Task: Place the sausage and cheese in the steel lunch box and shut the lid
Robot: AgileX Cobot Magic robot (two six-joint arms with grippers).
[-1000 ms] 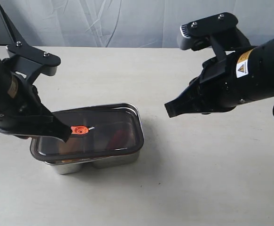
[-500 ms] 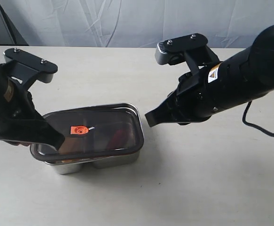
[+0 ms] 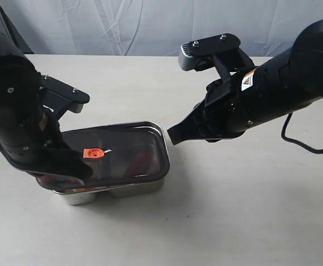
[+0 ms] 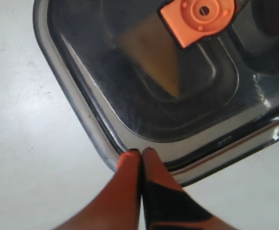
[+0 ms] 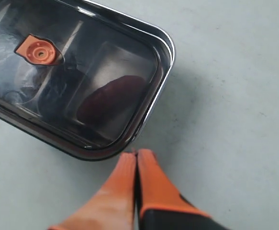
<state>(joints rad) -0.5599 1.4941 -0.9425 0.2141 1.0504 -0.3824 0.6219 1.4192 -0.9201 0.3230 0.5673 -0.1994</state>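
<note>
The steel lunch box [image 3: 133,190] stands left of the table's middle with the dark translucent lid [image 3: 129,148] lying on it, orange valve [image 3: 92,153] up. Through the lid the red sausage [image 5: 113,96] shows in one compartment and the yellow-orange cheese [image 4: 153,57] in the other, near the valve. My left gripper [image 3: 82,176] is shut, and its tips [image 4: 140,152] hover above the lid's front-left rim. My right gripper [image 3: 173,136] is shut too, holding nothing, its tips [image 5: 136,154] just off the box's right end above the table.
A beige table [image 3: 244,210] carries only the box. A wrinkled white backdrop [image 3: 150,25] hangs behind the far edge. The right arm's black body [image 3: 272,88] stretches over the right half, and the left arm's bulk [image 3: 17,122] covers the box's left end.
My right gripper has come left and down to the box's right end. My left arm has swung, and its tip has come down toward the lid's front-left rim.
</note>
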